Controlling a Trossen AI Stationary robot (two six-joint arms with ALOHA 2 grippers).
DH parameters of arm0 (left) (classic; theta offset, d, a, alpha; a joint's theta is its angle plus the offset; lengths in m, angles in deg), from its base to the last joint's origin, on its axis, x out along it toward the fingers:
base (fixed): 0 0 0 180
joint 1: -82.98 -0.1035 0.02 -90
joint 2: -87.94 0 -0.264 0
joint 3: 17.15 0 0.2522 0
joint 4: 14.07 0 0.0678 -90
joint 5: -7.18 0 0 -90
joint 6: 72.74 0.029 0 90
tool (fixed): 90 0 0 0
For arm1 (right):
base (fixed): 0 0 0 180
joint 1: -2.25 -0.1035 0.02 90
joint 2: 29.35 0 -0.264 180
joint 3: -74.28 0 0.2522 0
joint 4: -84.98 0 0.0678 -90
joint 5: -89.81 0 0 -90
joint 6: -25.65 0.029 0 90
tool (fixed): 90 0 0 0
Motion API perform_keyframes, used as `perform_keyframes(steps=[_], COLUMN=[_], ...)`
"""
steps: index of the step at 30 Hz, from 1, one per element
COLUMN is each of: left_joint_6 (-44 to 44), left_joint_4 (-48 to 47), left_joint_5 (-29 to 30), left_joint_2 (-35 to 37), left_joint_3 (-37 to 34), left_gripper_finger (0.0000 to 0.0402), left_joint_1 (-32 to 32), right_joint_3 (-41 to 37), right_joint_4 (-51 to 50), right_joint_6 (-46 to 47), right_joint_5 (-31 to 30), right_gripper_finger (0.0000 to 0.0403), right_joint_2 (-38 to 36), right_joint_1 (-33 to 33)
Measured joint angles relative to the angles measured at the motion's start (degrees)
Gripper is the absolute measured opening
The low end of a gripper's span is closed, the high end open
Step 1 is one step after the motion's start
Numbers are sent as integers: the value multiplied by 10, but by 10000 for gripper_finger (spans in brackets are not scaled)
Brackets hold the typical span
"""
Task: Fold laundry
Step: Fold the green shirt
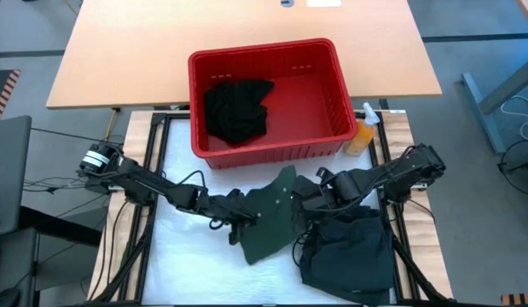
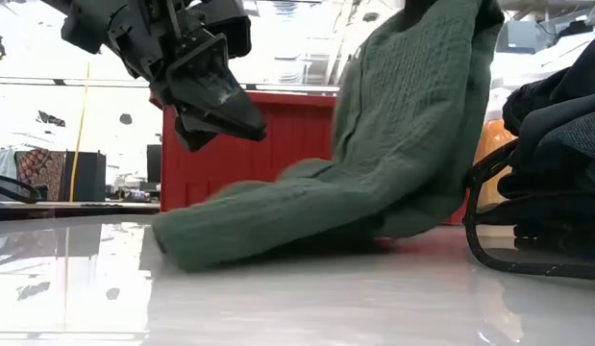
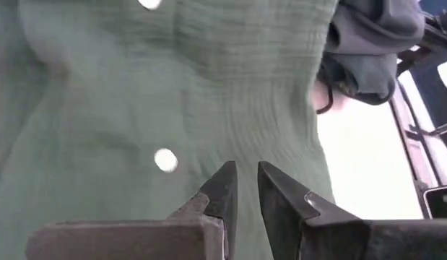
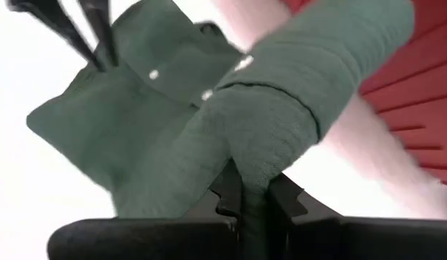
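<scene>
The green buttoned shirt (image 1: pixel 268 217) lies in the middle of the white table, with one part raised high (image 2: pixel 422 96) and its lower part resting on the tabletop. My right gripper (image 1: pixel 308 202) is shut on the raised part. My left gripper (image 1: pixel 240 223) hovers at the shirt's left edge, clear above the cloth (image 2: pixel 241 120). Its fingers are slightly open, with nothing between them (image 3: pixel 246 177). A black garment (image 1: pixel 238 111) lies in the red basket. My right gripper pinches a bunched fold of the green shirt (image 4: pixel 261 155) between its two fingers, with several layers gathered. The fingers come from above, slanting down. The shirt hangs below the hold, and its lower part (image 2: pixel 239 235) lies slack on the table.
The red basket (image 1: pixel 332 94) stands at the table's far side, with an orange spray bottle (image 1: pixel 362 136) at its right corner. A heap of dark garments (image 1: pixel 349 251) lies at the near right beside the shirt. Bare white tabletop (image 1: pixel 195 264) lies at the near left.
</scene>
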Motion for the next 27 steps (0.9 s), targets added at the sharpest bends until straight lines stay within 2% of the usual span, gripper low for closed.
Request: perform_keyframes(steps=[5,10,15,22,24,27], left_joint_6=[5,12,24,17,7,-2], left_joint_4=[-7,-56,-124,-296,-340,-404], left_joint_5=[-38,-47,-8,51,26,-36], left_joint_2=[22,93,184,319,348,368], left_joint_3=[0,0,0,0,0,-9], left_gripper_finger=[45,45,45,45,45,45], left_joint_1=[-3,-3,7,12,13,17], right_joint_3=[1,42,146,357,389,355], right_joint_4=[7,9,6,-25,-35,-23], right_joint_6=[1,-16,-52,-105,-109,-88], right_joint_5=[-5,-5,-6,-7,-8,-5], right_gripper_finger=[42,42,42,42,42,42], right_joint_2=[32,100,204,349,376,366], right_joint_1=[-4,-4,-3,9,13,20])
